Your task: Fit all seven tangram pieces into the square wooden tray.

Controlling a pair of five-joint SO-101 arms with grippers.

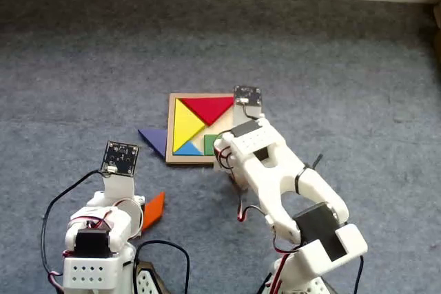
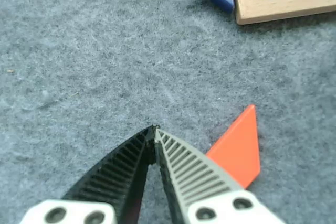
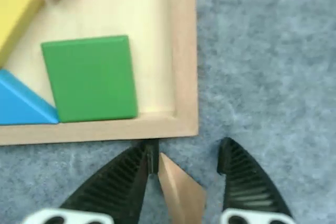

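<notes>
The square wooden tray (image 1: pixel 170 129) holds a yellow triangle (image 1: pixel 186 125), a red triangle (image 1: pixel 207 107), a light blue triangle (image 3: pixel 18 106) and a green square (image 3: pixel 89 77). Outside it, a dark blue piece (image 1: pixel 155 139) lies against its left edge, and an orange piece (image 2: pixel 239 148) rests on the carpet beside my left gripper (image 2: pixel 154 129), which is shut and holds nothing. My right gripper (image 3: pixel 187 153) stands open just outside the tray's near right corner. A tan piece (image 3: pixel 181 192) sits between its fingers, touching one of them.
Grey carpet covers the whole surface. The right arm (image 1: pixel 282 177) stretches over the carpet up to the tray's near right corner. The left arm (image 1: pixel 103 228) sits at the front left, short of the tray.
</notes>
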